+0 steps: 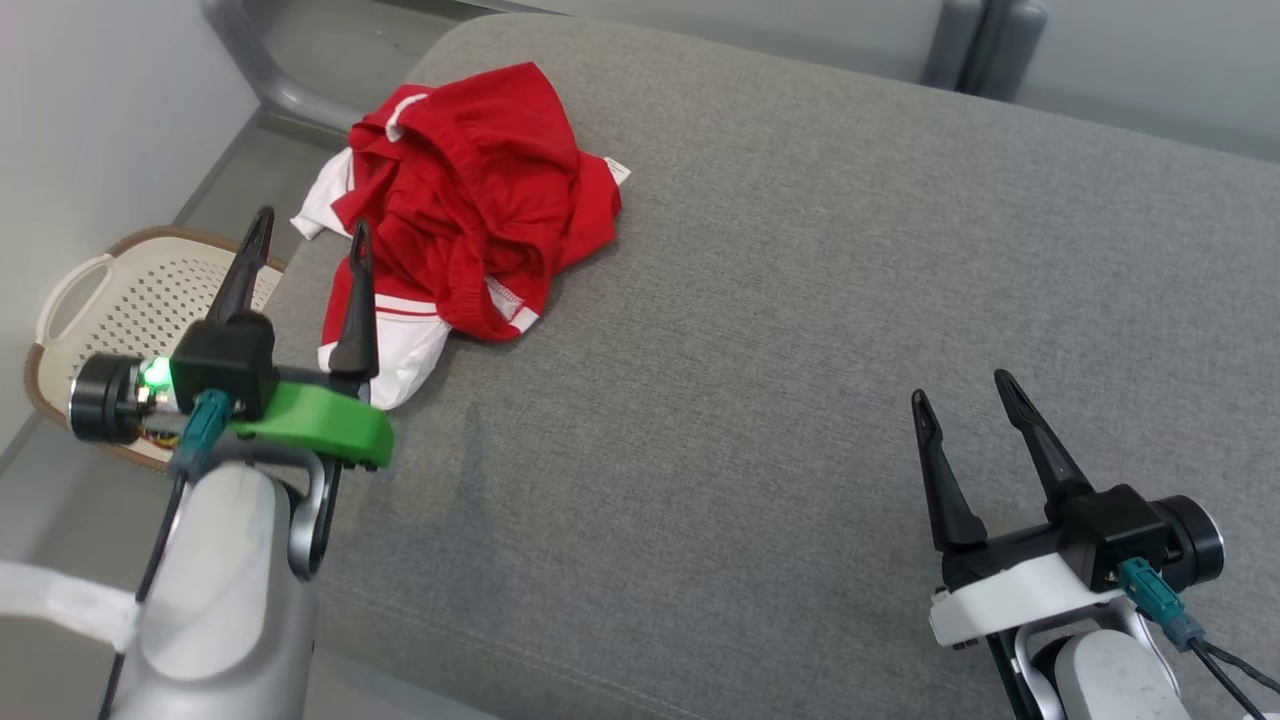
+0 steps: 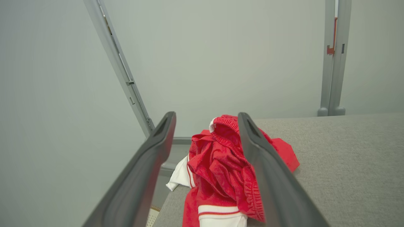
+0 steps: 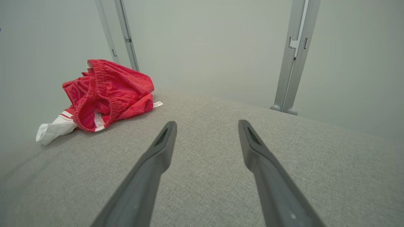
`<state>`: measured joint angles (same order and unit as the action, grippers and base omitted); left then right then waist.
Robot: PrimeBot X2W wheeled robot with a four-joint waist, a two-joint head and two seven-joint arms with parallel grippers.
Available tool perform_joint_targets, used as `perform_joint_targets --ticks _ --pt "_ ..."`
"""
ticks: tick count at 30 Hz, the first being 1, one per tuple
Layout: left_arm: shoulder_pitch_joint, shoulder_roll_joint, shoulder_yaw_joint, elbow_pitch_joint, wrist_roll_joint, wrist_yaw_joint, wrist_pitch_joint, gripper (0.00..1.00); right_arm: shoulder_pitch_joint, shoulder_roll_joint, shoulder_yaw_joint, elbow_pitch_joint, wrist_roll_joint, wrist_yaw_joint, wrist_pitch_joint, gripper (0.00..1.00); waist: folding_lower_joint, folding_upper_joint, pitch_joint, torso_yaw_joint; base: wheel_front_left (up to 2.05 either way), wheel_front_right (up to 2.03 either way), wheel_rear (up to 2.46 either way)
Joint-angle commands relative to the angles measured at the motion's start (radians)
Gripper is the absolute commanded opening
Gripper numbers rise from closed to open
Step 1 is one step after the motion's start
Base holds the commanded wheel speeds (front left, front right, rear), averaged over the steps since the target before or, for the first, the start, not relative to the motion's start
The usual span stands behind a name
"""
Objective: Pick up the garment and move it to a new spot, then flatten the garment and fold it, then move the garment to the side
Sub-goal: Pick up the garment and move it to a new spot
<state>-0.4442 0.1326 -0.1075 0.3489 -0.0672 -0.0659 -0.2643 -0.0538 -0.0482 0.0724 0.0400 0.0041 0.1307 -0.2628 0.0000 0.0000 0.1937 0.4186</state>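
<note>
A crumpled red garment point(image 1: 470, 210) with white trim lies in a heap at the far left of the grey cushioned surface point(image 1: 780, 330). My left gripper point(image 1: 311, 226) is open just in front of the heap's near left edge, its fingers empty. In the left wrist view the garment point(image 2: 221, 167) sits between and beyond the open left gripper point(image 2: 206, 116). My right gripper point(image 1: 966, 390) is open and empty above the near right of the cushion, far from the cloth. The right wrist view shows the garment point(image 3: 104, 91) at upper left, ahead of the open right gripper point(image 3: 207, 124).
A beige perforated laundry basket point(image 1: 110, 300) stands on the floor left of the cushion, under my left arm. Grey metal posts point(image 1: 985, 45) rise behind the cushion's far edge. The cushion's left edge drops off right by the garment.
</note>
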Motion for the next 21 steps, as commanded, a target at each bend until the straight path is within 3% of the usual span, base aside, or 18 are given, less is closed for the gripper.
perform_joint_targets --ticks 1,10,21 --pt "-0.061 0.009 -0.013 0.046 0.009 -0.011 0.01 1.0 -0.018 -0.004 -0.003 -0.006 -0.007 0.0 -0.003 1.0 0.0 0.0 0.074 -0.071 0.0 0.0 0.0" --pt "-0.363 0.05 -0.009 0.356 -0.021 -0.038 0.12 1.0 -0.083 -0.004 0.006 -0.036 -0.031 0.0 -0.003 1.0 0.0 0.0 0.201 -0.181 0.0 0.0 0.0" --pt "-0.499 0.064 0.031 0.569 -0.069 -0.008 0.125 1.0 -0.132 -0.004 -0.004 -0.059 -0.046 0.0 -0.003 1.0 0.0 0.0 0.307 -0.223 0.0 0.0 0.0"
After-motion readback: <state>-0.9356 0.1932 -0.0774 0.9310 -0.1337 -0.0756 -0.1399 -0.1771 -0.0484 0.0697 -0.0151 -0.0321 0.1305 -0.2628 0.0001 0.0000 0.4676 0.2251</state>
